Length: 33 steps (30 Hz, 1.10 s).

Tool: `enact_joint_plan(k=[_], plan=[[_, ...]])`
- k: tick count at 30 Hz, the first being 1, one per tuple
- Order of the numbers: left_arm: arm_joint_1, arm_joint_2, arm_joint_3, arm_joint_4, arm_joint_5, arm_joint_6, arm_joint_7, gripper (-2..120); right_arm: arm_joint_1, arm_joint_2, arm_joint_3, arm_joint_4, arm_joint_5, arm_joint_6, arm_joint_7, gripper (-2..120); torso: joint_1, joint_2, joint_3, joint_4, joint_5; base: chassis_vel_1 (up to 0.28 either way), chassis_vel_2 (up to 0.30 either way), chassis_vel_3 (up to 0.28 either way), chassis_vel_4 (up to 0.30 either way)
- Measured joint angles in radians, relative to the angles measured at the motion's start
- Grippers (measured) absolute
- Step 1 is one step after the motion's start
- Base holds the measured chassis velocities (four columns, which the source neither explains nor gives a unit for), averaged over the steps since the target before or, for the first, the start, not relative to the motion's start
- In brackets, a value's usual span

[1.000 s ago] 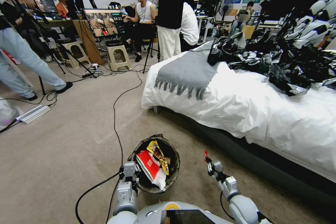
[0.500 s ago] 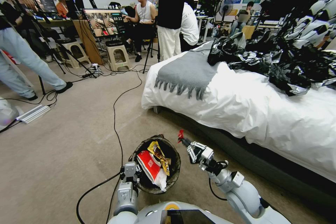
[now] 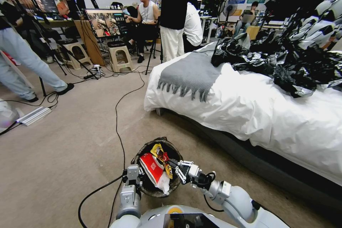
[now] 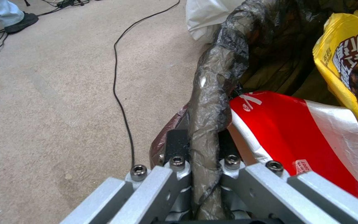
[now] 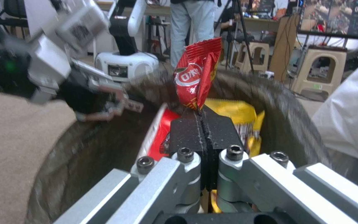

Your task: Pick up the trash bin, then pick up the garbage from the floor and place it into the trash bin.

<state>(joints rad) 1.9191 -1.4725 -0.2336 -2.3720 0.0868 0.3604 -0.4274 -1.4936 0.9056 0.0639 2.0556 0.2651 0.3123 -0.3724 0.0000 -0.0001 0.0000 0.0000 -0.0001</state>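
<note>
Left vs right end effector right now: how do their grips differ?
Left end effector clamps the trash bin by its bagged rim; right end effector pinches a small red wrapper. Left sits at the rim's near edge; right reaches over the bin's opening. Both are shut.

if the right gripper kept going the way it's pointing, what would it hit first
Probably the yellow snack bag inside the trash bin: the right gripper, shut on a red wrapper, points over the rim into it, though depth is unclear.

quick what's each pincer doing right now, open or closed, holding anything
Left pincer: closed on the rim of the trash bin.
Right pincer: closed on a small red wrapper, over the bin.
</note>
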Motion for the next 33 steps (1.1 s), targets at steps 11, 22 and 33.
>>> enact_joint_plan(k=[11, 22, 33], plan=[[0.002, 0.0, 0.004, -0.002, 0.001, 0.0, 0.0, 0, 0.039, 0.028, -0.006, -0.098, -0.006, -0.007, 0.016, 0, 0.0, 0.0, 0.0, 0.0, 0.0, 0.0, 0.0, 0.0, 0.0], [0.003, 0.001, 0.008, -0.003, 0.001, 0.0, 0.0, 0, 0.039, 0.034, -0.009, -0.111, -0.01, -0.012, 0.026, 40, 0.0, 0.0, 0.0, 0.0, 0.0, 0.0, 0.0, 0.0, 0.0], [0.003, 0.003, 0.008, -0.004, 0.001, 0.0, 0.0, 0, 0.032, 0.034, 0.006, -0.103, -0.009, -0.011, 0.026, 84, 0.0, 0.0, 0.0, 0.0, 0.0001, 0.0, 0.0, 0.0, 0.0]])
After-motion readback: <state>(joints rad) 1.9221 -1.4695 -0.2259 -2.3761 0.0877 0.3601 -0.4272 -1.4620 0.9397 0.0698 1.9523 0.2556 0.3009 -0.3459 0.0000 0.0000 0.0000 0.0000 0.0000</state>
